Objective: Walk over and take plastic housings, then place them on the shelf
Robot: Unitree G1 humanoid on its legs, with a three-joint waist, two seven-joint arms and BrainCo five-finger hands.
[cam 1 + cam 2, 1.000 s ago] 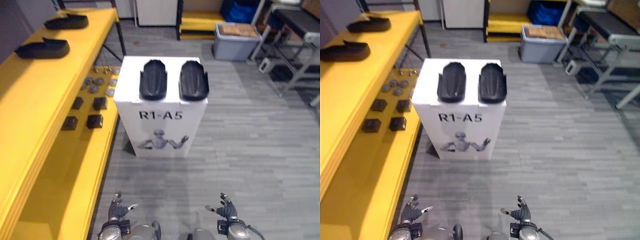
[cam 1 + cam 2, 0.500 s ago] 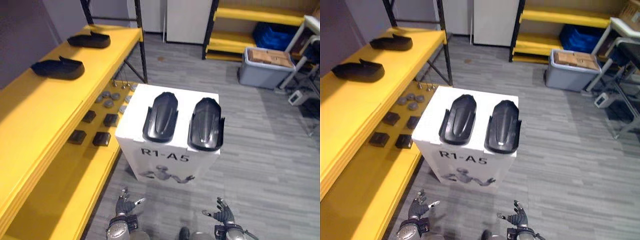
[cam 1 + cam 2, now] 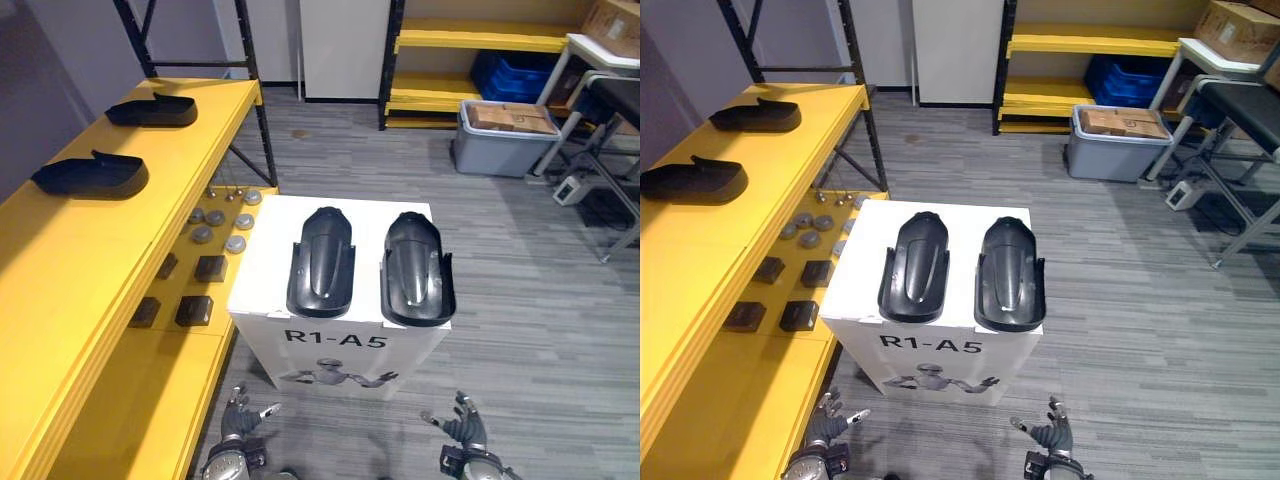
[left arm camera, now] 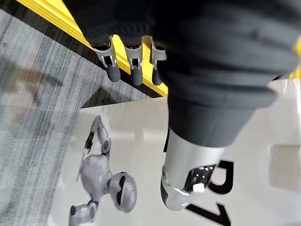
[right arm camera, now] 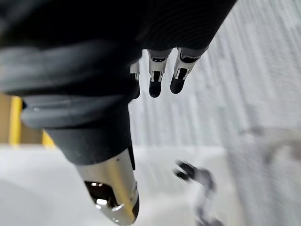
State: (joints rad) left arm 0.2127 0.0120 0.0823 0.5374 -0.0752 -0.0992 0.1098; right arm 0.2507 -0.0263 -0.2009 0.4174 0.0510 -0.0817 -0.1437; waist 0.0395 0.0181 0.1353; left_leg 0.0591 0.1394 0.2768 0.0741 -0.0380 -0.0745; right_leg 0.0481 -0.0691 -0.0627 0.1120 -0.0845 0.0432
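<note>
Plastic housings (image 3: 320, 263) on white box (image 3: 268, 260): look stiff, light, smooth, likely slippery | Hold: long side rims | left hand (image 3: 238, 418), right hand (image 3: 462, 428): fingers loosely spread, empty

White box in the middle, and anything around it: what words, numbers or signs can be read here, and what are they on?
"R1-A5": black letters on the front of the white box, above a drawing of a robot.
Cardboard box in the grey bin: any print is too small to read.
No other readable text.
</note>
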